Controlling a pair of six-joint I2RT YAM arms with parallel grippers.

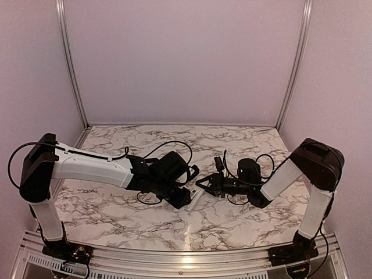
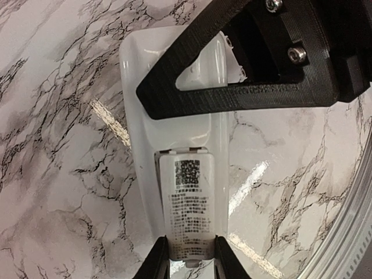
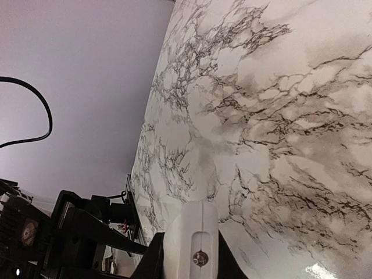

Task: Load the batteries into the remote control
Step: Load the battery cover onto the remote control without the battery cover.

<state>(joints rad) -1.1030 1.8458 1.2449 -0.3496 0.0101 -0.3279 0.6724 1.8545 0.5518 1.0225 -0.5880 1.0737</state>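
Observation:
The white remote control (image 1: 195, 197) is held between both grippers at the table's middle. In the left wrist view its back faces up (image 2: 174, 133), with a loose cover bearing a QR label (image 2: 187, 203) held over the slot; the slot's dark edge shows. My left gripper (image 2: 190, 258) is shut on the near end, one finger at each side of the labelled part. My right gripper (image 3: 190, 264) is shut on the other end (image 3: 195, 232), where a small round emitter shows. Its black finger (image 2: 232, 96) crosses the remote's far end. My grippers nearly meet in the top view: left (image 1: 186, 196), right (image 1: 203, 185). No batteries are visible.
Marble table top (image 1: 232, 139) with pink walls and aluminium posts (image 1: 70, 64) around it. Black cables loop over both wrists (image 1: 174, 145). The metal table rim (image 2: 349, 232) runs well clear of the left gripper. The left arm's black body (image 3: 70, 232) sits just beyond the right gripper.

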